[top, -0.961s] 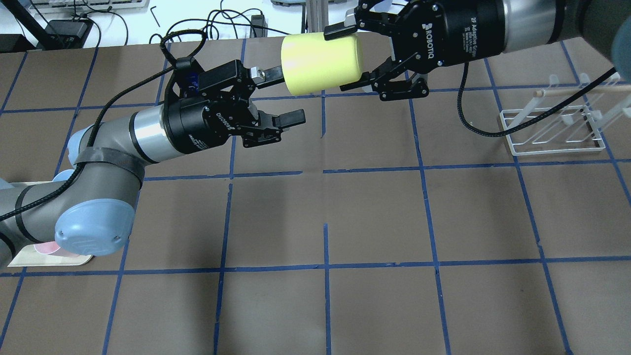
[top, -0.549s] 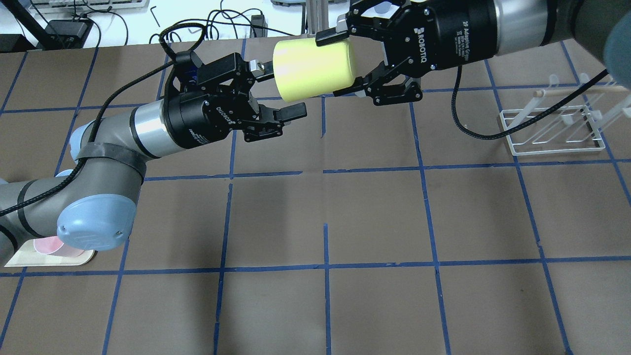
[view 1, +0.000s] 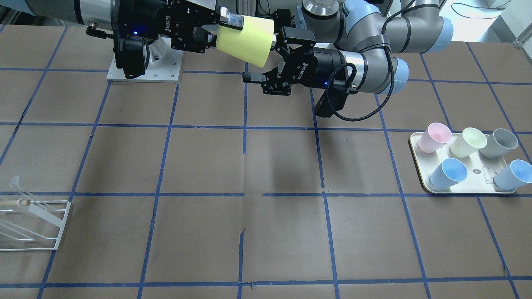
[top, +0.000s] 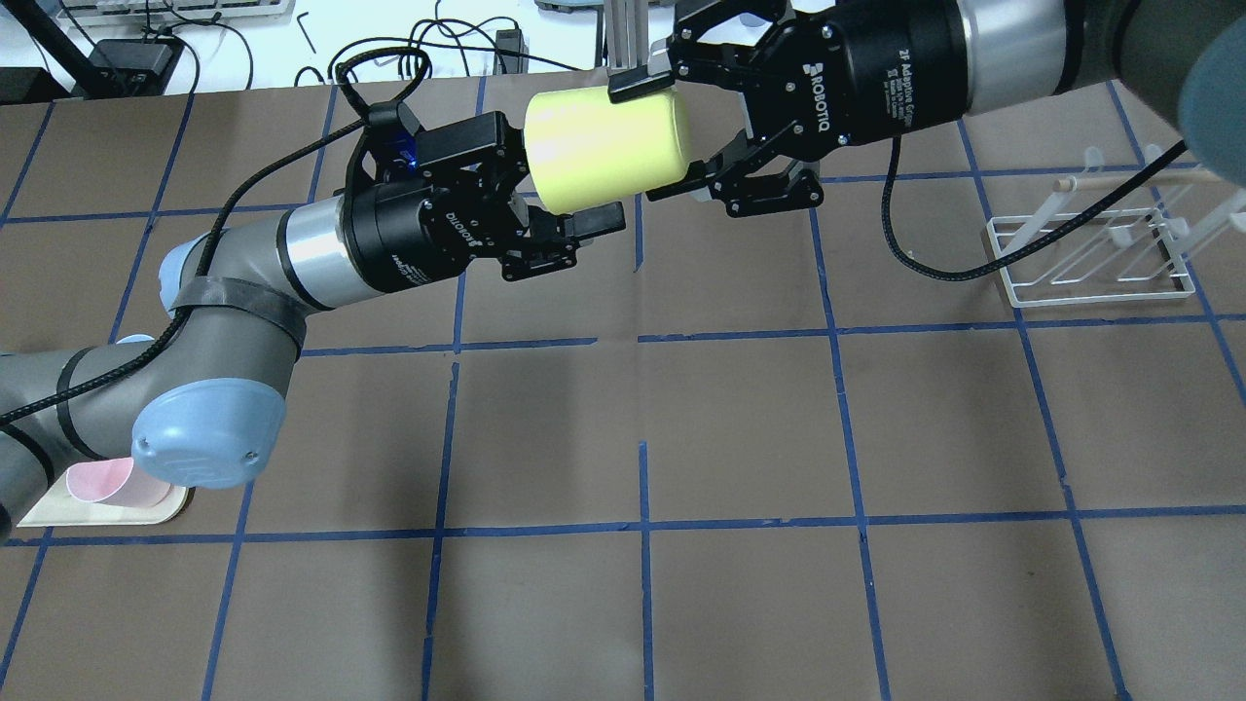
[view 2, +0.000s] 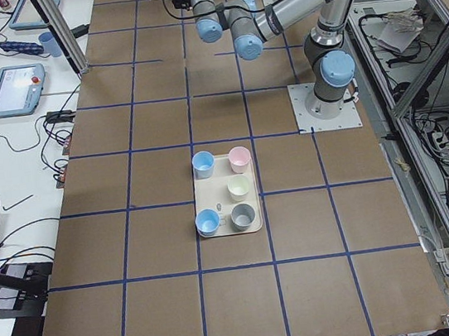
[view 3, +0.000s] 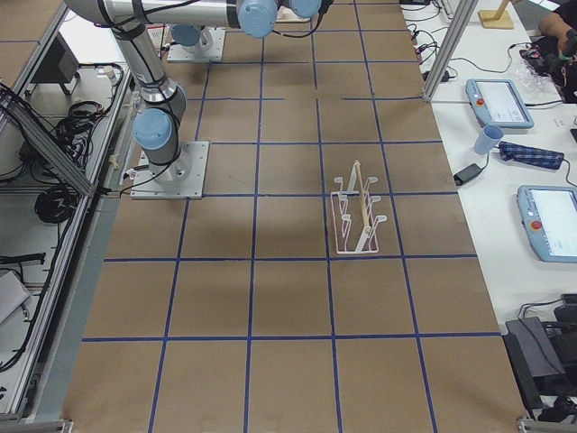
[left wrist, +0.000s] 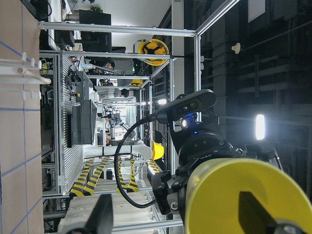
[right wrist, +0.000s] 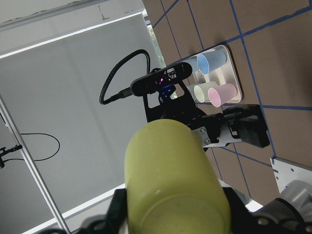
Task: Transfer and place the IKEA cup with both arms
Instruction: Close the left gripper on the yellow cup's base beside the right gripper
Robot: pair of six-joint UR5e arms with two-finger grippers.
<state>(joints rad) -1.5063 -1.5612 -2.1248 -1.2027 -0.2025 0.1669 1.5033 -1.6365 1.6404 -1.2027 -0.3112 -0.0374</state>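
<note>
The lime-yellow IKEA cup [top: 604, 146] hangs sideways above the table's far middle, also in the front view [view 1: 246, 41]. My right gripper [top: 642, 141] is shut on it near its base, one finger above and one below. The cup's wide mouth points at my left gripper [top: 569, 185], which is open. One left finger sits at the cup's mouth, hidden behind the cup from overhead. The other left finger [top: 599, 219] lies outside the wall, below it. The left wrist view shows the cup [left wrist: 219, 185] close up with a fingertip [left wrist: 251, 209] over it.
A cream tray [view 1: 415, 143] on my left side holds pink, pale cream, grey and two light blue cups. A white wire rack [top: 1090, 258] with a wooden dowel stands on my right side. Blue tape lines grid the brown table.
The right gripper has carried the cup toward the left gripper. The left gripper has moved forward, so its open fingers now straddle the cup's mouth end.
</note>
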